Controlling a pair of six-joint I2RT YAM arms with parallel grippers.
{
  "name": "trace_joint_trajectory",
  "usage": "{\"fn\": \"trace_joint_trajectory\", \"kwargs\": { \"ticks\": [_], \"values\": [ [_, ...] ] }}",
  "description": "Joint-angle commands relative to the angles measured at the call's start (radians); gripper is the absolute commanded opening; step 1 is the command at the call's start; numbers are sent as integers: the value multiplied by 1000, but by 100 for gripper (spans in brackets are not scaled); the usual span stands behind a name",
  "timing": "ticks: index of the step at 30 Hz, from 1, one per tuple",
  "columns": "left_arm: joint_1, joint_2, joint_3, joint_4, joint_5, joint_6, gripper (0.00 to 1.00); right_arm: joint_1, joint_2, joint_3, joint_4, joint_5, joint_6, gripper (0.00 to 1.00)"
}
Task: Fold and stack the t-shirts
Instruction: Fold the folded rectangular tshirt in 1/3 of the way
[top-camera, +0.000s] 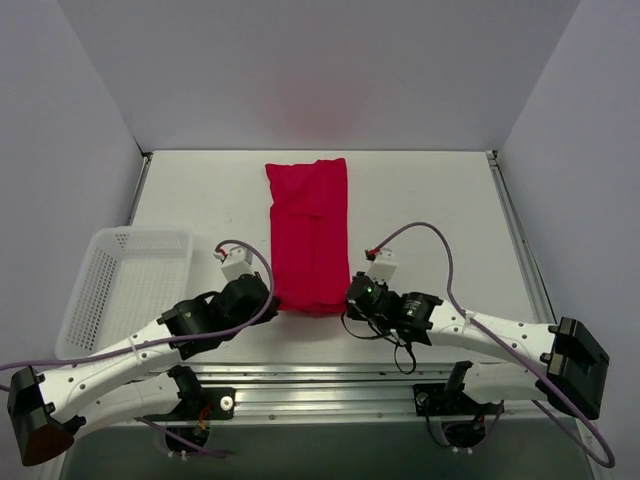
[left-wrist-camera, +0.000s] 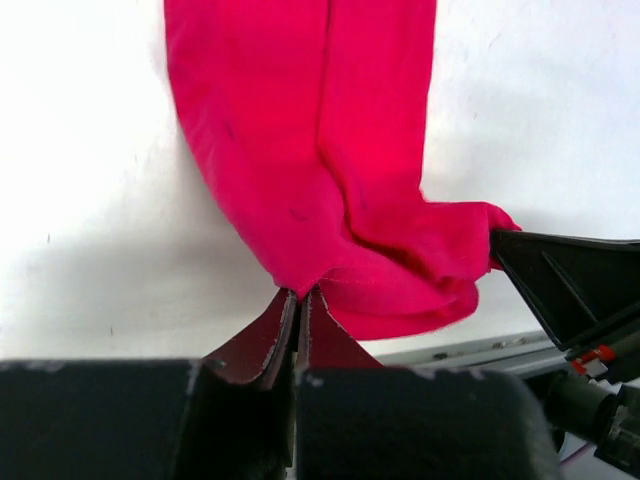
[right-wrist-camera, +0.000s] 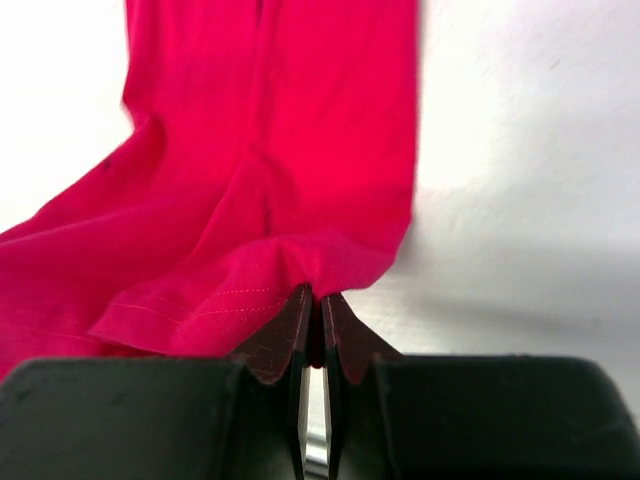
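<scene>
The red t-shirt (top-camera: 310, 232) lies folded into a long narrow strip down the middle of the table, running from the far side to the near edge. My left gripper (top-camera: 270, 297) is shut on the strip's near left corner; in the left wrist view the cloth (left-wrist-camera: 320, 150) is pinched at the fingertips (left-wrist-camera: 300, 295). My right gripper (top-camera: 350, 293) is shut on the near right corner; in the right wrist view the hem (right-wrist-camera: 270, 190) bunches where the fingertips (right-wrist-camera: 315, 295) pinch it. The near end is slightly lifted and rumpled.
A white plastic mesh basket (top-camera: 95, 290) stands at the left of the table, beside my left arm. The metal rail (top-camera: 330, 375) of the arm bases runs along the near edge. Walls enclose the table on the far side, left and right.
</scene>
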Motion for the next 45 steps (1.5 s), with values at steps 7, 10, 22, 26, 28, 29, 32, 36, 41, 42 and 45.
{"fn": "trace_joint_trajectory", "kwargs": {
  "ticks": [7, 10, 22, 26, 28, 29, 32, 36, 41, 42, 45],
  "values": [
    [214, 201, 152, 246, 159, 189, 2, -209, 115, 156, 21, -66, -229, 0],
    [240, 282, 186, 295, 186, 203, 2, -244, 186, 195, 42, -107, -255, 0],
    [366, 459, 305, 353, 256, 254, 2, -326, 420, 396, 56, -160, -334, 0],
    [436, 512, 340, 369, 313, 275, 2, -353, 497, 471, 35, -170, -361, 0],
    [476, 545, 351, 379, 333, 283, 2, -372, 522, 515, 25, -175, -376, 0],
    [489, 557, 356, 385, 342, 287, 2, -379, 546, 530, 22, -178, -380, 0],
    [538, 611, 382, 410, 390, 298, 2, -410, 610, 599, 7, -192, -396, 0],
    [596, 712, 437, 448, 451, 323, 2, -452, 707, 691, -7, -219, -410, 0],
    [677, 940, 607, 487, 589, 370, 2, -498, 876, 848, -50, -245, -418, 0],
    [686, 983, 647, 487, 610, 399, 2, -516, 902, 903, -60, -253, -410, 0],
    [720, 1172, 830, 452, 669, 435, 42, -565, 1022, 1038, -100, -299, -384, 7]
  ]
}}
